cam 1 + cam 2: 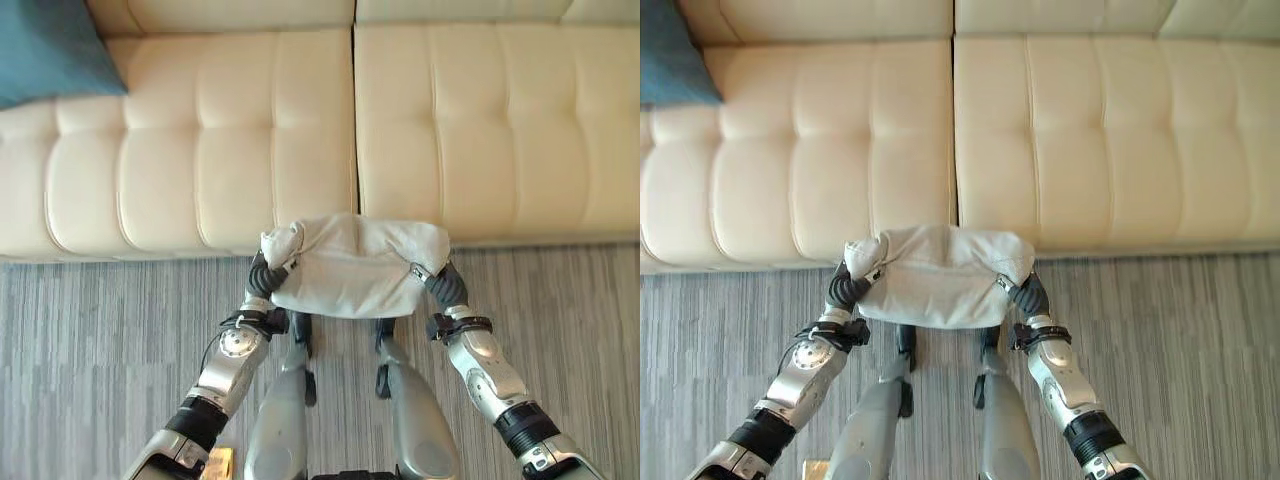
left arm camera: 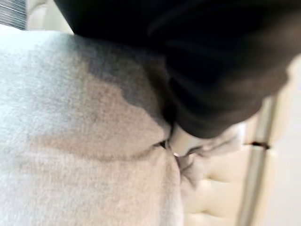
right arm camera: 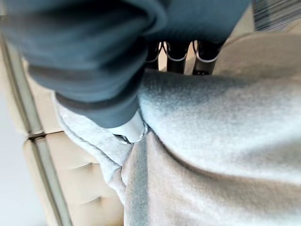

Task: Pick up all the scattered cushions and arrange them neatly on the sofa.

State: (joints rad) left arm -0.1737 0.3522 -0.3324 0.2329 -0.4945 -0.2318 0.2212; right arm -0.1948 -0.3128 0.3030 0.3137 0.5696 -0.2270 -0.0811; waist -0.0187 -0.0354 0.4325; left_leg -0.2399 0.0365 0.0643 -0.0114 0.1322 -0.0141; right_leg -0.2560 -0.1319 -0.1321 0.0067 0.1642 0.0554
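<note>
The pale grey, soft fabric cushion [image 1: 355, 265] hangs in the lower middle of the left eye view, above the striped grey carpet [image 1: 90, 350] just before the front edge of the cream tufted leather sofa [image 1: 200, 150]. The left hand [image 1: 268, 268] and right hand [image 1: 437, 280] pinch its two ends, fingers sunk in the cloth. It looks light, limp and yielding, likely to sag, so taking it at opposite ends seems sound. The right wrist view shows dark-tipped fingers [image 3: 177, 55] curled over the cushion's edge; the eye views add a teal fabric cushion [image 1: 50, 50] at upper left.
</note>
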